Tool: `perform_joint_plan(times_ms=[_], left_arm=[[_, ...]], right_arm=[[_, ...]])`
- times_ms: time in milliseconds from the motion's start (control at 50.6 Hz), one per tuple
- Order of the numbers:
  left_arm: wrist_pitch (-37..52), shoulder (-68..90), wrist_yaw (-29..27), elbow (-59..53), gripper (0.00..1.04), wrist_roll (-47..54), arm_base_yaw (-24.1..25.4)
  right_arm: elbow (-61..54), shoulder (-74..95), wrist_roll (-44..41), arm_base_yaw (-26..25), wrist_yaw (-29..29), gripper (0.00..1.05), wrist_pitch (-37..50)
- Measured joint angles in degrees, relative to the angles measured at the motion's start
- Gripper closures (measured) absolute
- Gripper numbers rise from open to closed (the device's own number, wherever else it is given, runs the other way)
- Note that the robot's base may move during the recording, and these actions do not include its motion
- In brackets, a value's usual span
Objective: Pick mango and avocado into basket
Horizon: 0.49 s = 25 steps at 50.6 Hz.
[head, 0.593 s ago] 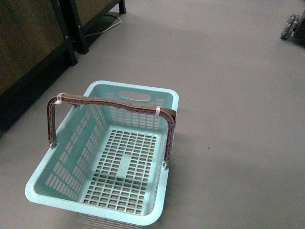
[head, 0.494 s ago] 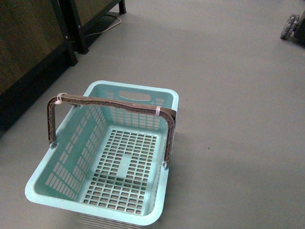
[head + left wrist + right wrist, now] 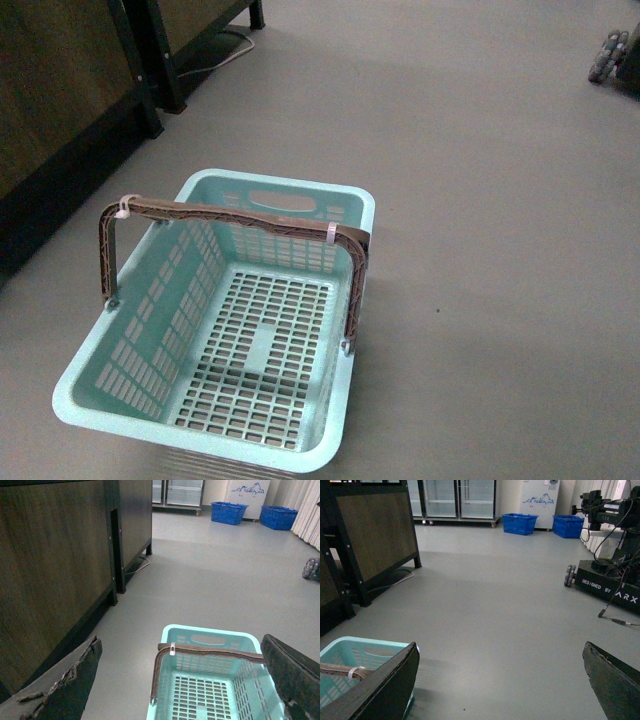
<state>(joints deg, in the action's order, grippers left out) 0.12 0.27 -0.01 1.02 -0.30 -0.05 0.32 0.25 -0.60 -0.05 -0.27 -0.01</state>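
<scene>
**Basket empty, both grippers bare, no fruit in sight**

The basket (image 3: 280, 183) sits on the grey floor, below and just ahead of the left gripper (image 3: 180, 645). In that wrist view it shows between the two spread fingers. From the right gripper (image 3: 500, 647) it lies off toward the robot's left, with only a corner showing past one finger (image 3: 385, 687). Its brown handles (image 3: 230, 213) stand upright over the middle, tied with white zip ties, and nothing lies on the slotted base.

Both grippers are spread wide with nothing between their fingers. Neither arm shows in the front view.

Neither the mango nor the avocado appears in any view. Ahead of the grippers there is only bare floor, a dark wooden cabinet (image 3: 50, 570) on the left, blue crates (image 3: 519, 522) by the far wall, and another robot's base (image 3: 607, 580) on the right.

By my reading the task is at its very start. Nothing is in the basket, and the step in hand is finding the first fruit. The next move likely calls for turning or travelling until the mango or avocado comes into view, then bringing a spread gripper down over it. Later, each drop will have to clear the upright handles, so coming in from either side of them looks safer than coming straight down over the middle.
</scene>
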Motion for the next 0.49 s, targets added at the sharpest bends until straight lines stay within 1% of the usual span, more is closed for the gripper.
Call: perform_joint_plan(times_ms=[474, 494], left_arm=[[0.0, 0.0, 0.0, 0.0, 0.07, 0.0, 0.0], [-0.8, 0.3, 0.5, 0.2, 0.07, -1.2, 0.0]], right_arm=[[0.0, 0.0, 0.0, 0.0, 0.0, 0.08, 0.0], [0.0, 0.0, 0.0, 0.0, 0.0, 0.08, 0.0]])
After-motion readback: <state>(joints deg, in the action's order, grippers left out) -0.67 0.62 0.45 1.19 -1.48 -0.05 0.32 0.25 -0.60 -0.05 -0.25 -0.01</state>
